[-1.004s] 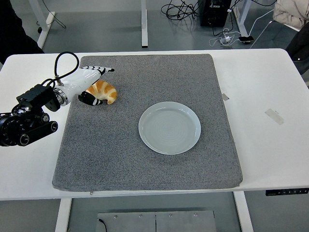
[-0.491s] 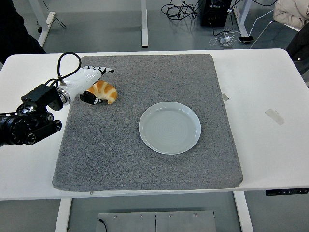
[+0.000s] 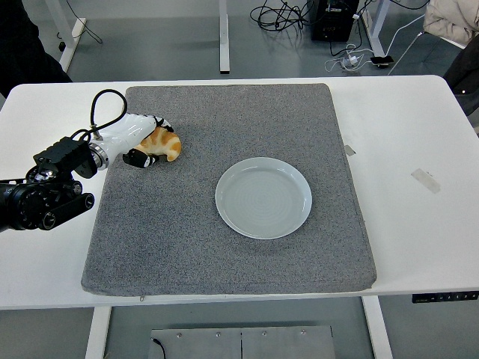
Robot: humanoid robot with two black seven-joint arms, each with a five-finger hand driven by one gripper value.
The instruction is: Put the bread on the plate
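The bread (image 3: 165, 143), a golden croissant, lies on the grey mat (image 3: 224, 254) at its far left. My left hand (image 3: 147, 140), white with black fingertips, reaches in from the left edge. Its fingers curl over the croissant's top and its thumb sits at the near side, so it grips the bread on the mat. The pale round plate (image 3: 220, 199) sits empty at the mat's middle, to the right of the bread and a little nearer to me. My right hand is out of view.
The mat covers about the middle half of the white table (image 3: 419, 239). A strip of tape (image 3: 425, 179) lies on the table's right side, and a smaller piece (image 3: 349, 149) at the mat's right edge. A black cable (image 3: 101, 105) loops above my left wrist.
The left hand's fingers, stretched out above the bread before, have curled down onto it. The arm has come down slightly. The bread has turned a little.
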